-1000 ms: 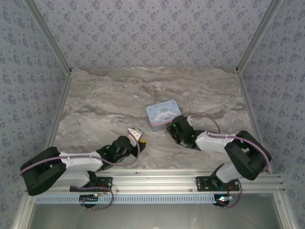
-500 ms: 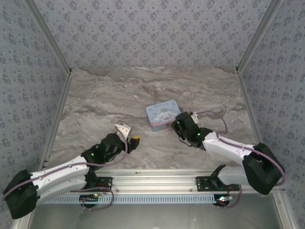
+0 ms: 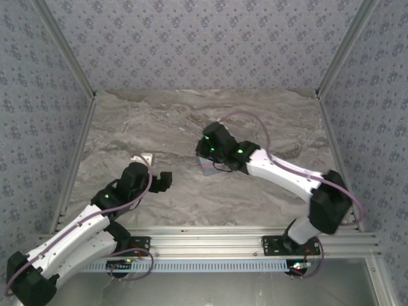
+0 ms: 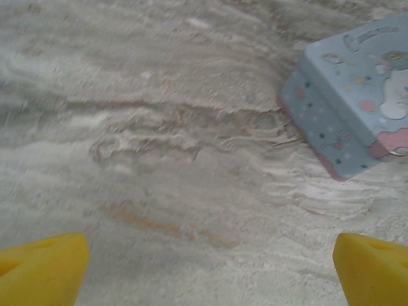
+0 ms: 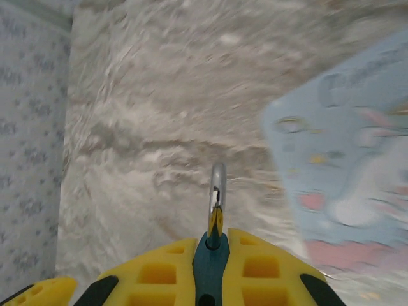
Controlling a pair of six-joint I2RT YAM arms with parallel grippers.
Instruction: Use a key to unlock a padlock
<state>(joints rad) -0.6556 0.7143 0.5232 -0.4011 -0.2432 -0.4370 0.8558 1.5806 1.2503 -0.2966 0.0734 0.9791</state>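
jaws on your left gripper (image 4: 207, 277) stand spread wide, released, with nothing between them. their yellow fingertips (image 4: 41, 268) sit at the two lower corners of the left wrist view, and bare marble table (image 4: 159, 140) lies between and ahead of them. ahead of those jaws and off to their right lies the tin (image 4: 357, 102), flat on the table, well apart from both tips.

your right gripper (image 5: 210, 255) is clenched on the padlock (image 5: 211, 274). its teal body is pinched between the yellow pads (image 5: 178, 252), and the silver shackle (image 5: 217, 191) sticks straight out past the tips, above the table. you see the shackle edge-on, so you cannot tell whether it is latched. the tin lies just to the right of these jaws and below them, blurred; you cannot tell whether the padlock touches it. from above, the right jaws hang over the tin and cover most of it, and the left jaws stand well apart from them.
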